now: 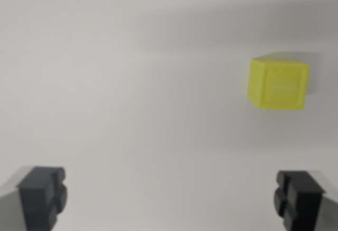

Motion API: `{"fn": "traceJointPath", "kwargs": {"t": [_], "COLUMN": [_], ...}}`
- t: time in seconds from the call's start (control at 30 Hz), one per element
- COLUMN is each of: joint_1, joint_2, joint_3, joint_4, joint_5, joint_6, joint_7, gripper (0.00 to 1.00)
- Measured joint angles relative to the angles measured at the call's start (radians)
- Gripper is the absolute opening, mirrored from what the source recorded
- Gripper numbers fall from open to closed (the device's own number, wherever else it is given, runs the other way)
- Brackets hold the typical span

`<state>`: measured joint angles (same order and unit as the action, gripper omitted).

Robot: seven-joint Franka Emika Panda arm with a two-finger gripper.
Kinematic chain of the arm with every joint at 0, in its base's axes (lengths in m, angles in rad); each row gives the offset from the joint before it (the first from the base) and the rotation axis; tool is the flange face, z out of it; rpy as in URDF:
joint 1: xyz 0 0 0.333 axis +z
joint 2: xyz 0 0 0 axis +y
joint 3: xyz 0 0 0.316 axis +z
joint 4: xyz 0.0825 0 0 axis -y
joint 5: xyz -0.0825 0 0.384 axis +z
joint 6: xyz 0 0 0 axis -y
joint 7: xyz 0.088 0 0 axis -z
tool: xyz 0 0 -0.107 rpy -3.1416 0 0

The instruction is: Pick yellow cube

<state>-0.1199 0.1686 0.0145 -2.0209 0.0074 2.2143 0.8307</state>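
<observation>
One plain white matte tabletop (132,83) fills your wrist view. Black blocky gripper (171,199) sits w/ jaws wide apart, nothing between, fingertips (42,196) at bottom corners. Small yellow plastic cube (278,85) rests upper right, well apart from gripper.

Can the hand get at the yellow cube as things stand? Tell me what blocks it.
Probably yes. Nothing blocks it: the yellow cube sits alone on the bare white surface, and the hand is open. The cube lies toward the wrist view's right, not between the fingers.
</observation>
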Motion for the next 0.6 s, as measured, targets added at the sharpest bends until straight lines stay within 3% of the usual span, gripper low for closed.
{"fn": "traceJointPath", "kwargs": {"t": [0.6], "joint_1": [-0.03], "joint_2": [0.041], "joint_3": [0.0], "joint_4": [-0.027], "joint_5": [-0.001], "joint_6": [0.064], "joint_7": [-0.025], "gripper": [1.0]}}
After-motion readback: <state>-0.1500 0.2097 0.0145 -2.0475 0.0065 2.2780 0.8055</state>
